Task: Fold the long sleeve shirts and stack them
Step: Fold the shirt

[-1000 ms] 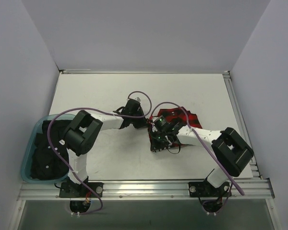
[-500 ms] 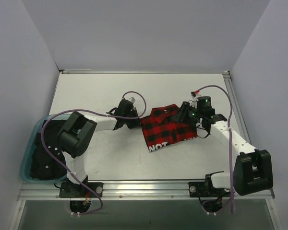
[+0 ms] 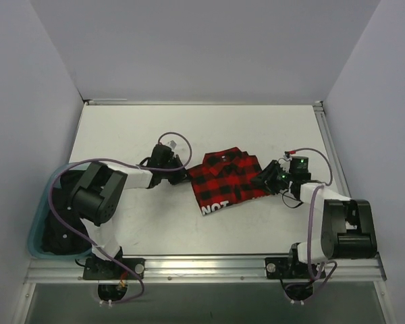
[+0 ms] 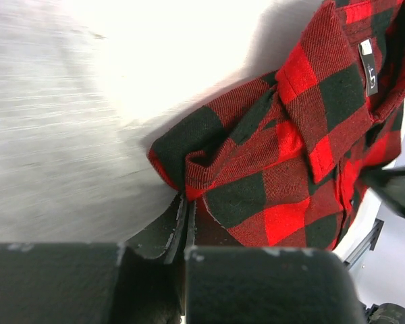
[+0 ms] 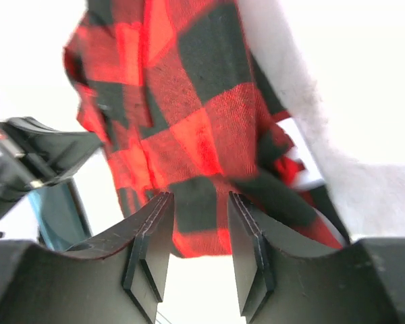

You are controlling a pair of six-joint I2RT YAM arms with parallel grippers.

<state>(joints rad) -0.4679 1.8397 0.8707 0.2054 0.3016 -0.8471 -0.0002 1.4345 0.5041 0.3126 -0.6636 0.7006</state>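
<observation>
Roughly mid-counter [image 3: 189, 128], a little toward the right edge, the shirt [image 3: 226, 181] lies bunched, its lettering toward the near edge. At its left edge the left gripper [image 3: 183, 175] has its fingers [image 4: 158, 233] pinched together on a fold of cloth. At its right edge the right gripper [image 3: 266, 180] has its fingers [image 5: 147, 246] apart, with cloth showing in the gap.

— The shirt [image 4: 283, 155]?
— Woven flannel cloth, matt, softly napped.
— And the desk [image 3: 256, 128]?
— Smooth, matt white. The left tool [image 4: 186, 210] looks like matt black plastic, slightly scuffed.
</observation>
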